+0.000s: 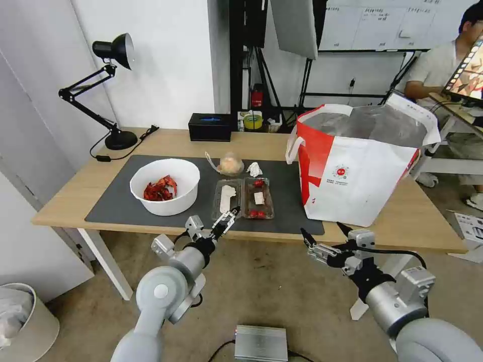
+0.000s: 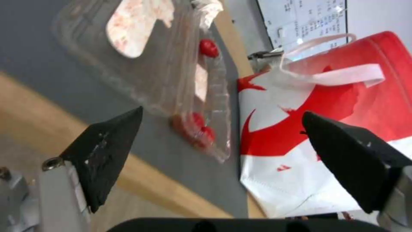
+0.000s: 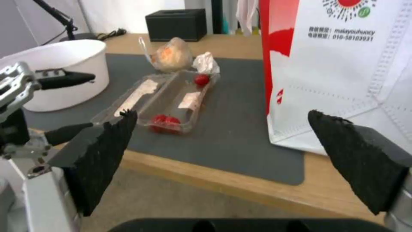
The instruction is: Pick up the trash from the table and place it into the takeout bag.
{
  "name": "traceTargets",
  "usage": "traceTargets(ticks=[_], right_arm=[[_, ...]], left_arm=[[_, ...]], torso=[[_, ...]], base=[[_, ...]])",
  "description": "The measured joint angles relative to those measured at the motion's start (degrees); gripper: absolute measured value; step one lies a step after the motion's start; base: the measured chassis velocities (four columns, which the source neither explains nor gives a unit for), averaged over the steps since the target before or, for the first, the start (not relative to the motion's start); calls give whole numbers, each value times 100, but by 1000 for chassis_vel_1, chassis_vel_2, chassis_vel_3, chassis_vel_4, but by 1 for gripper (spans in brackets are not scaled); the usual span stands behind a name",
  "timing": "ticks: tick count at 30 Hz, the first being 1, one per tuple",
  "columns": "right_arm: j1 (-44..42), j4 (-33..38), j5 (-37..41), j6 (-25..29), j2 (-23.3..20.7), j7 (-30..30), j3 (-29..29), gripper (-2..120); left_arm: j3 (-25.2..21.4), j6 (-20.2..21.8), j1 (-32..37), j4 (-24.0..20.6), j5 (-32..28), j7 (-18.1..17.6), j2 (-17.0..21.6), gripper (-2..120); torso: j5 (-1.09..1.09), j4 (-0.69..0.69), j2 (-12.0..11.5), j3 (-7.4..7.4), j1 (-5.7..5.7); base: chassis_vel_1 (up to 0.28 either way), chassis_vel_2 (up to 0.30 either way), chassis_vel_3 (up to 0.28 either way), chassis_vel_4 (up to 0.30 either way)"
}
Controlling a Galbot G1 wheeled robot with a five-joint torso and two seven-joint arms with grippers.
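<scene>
On the dark mat (image 1: 115, 193) of the table (image 1: 166, 138) stand a white bowl (image 1: 165, 186) with red shells, an open clear clamshell box (image 1: 244, 198), a small knotted bag (image 1: 231, 164) and a crumpled tissue (image 1: 254, 169). The takeout bag (image 1: 362, 176) stands open at the right. My left gripper (image 1: 227, 219) is open at the table's front edge, just short of the clamshell box (image 2: 172, 71). My right gripper (image 1: 323, 230) hangs open in front of the table, near the takeout bag (image 3: 334, 71). The right wrist view shows the clamshell box (image 3: 167, 96) and bowl (image 3: 64, 71).
A black rectangular box (image 1: 210, 126) and a black desk lamp (image 1: 113, 90) stand at the table's back. A white bin (image 1: 20, 322) is on the floor at the left, a silver box (image 1: 260, 343) lies on the floor below me.
</scene>
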Motion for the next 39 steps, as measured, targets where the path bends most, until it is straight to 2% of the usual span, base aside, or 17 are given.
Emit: traceTargets(ticks=[13, 30, 39], right_arm=[[-9, 41, -7, 0, -32, -4, 27, 100], [39, -66, -43, 12, -56, -48, 37, 100], [34, -122, -116, 24, 47, -55, -9, 100]], left_arm=[[148, -18, -40, 124, 153, -94, -169, 100], [445, -87, -543, 760, 256, -256, -364, 100], [471, -133, -653, 897, 261, -258, -388, 100]], torso=[[0, 0, 0, 0, 0], [0, -1, 1, 0, 0], [0, 0, 1, 0, 0]], base=[[0, 0, 0, 0], [0, 0, 0, 0], [0, 0, 0, 0]])
